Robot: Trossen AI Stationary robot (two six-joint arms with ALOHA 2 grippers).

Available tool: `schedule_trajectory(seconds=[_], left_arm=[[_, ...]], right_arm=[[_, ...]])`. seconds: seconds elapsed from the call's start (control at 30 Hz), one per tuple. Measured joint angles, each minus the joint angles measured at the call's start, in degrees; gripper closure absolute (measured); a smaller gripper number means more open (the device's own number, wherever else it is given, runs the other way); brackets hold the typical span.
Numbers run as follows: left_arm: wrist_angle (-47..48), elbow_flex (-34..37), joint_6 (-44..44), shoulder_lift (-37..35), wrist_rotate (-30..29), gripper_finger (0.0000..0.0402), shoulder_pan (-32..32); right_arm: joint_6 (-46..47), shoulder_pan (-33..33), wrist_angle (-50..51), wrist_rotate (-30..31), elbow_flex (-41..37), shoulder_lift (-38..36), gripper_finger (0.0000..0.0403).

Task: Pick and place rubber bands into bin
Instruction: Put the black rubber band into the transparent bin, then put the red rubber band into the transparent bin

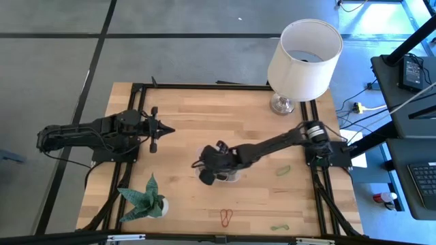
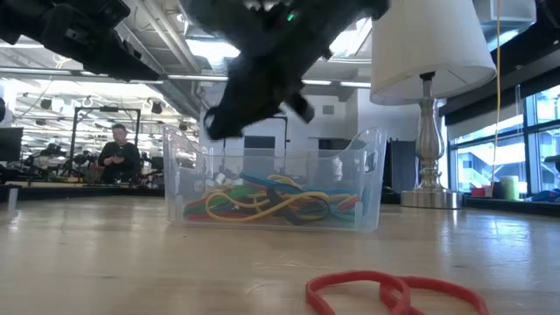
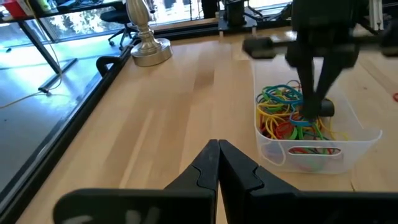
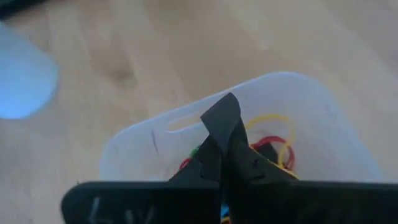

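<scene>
The clear bin stands mid-table with a tangle of coloured rubber bands lying on its floor. My right gripper is shut and hangs slanting down over the bin, its tip near the bin's left rim in the low view. No band shows between its fingertips. Loose bands lie flat on the table: a red one near the front edge, a green one right of the bin and another green one. My left gripper waits shut at the table's left, clear of everything. My right gripper is shut above the bin's bands, pointing down at a slant from the table's right. Whether it touches them or holds one, I cannot tell.
A white lamp stands at the far right corner on a metal base. A green leafy plant sits at the near left. Bare wood lies between the left gripper and the bin. People and desks show in the room beyond.
</scene>
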State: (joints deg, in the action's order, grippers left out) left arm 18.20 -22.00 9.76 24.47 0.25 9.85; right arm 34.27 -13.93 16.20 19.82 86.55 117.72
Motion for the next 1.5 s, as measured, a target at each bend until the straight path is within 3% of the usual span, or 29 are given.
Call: schedule_trajectory(seconds=[0.13,0.37,1.13,1.3,1.5], left_arm=[[0.01,0.00,0.00,0.00,0.90,0.0400,0.01],[0.02,0.00,-0.13,-0.02,0.98,0.0400,0.00],[-0.02,0.00,-1.56,0.00,1.15,0.0400,0.00],[-0.68,0.00,-1.66,0.00,1.13,0.0400,0.00],[-1.00,-1.30,-3.17,0.59,1.09,0.0400,-0.09]], right_arm=[[0.15,1.43,3.09,-3.29,2.19,3.46,0.0402],[1.45,2.42,3.90,-3.06,2.35,5.82,0.0392],[1.49,2.40,6.82,-3.84,2.68,1.42,0.0253],[4.22,2.24,11.69,-4.05,2.70,-2.73,0.0255],[1.56,1.29,20.01,-3.87,2.70,-9.39,0.0297]])
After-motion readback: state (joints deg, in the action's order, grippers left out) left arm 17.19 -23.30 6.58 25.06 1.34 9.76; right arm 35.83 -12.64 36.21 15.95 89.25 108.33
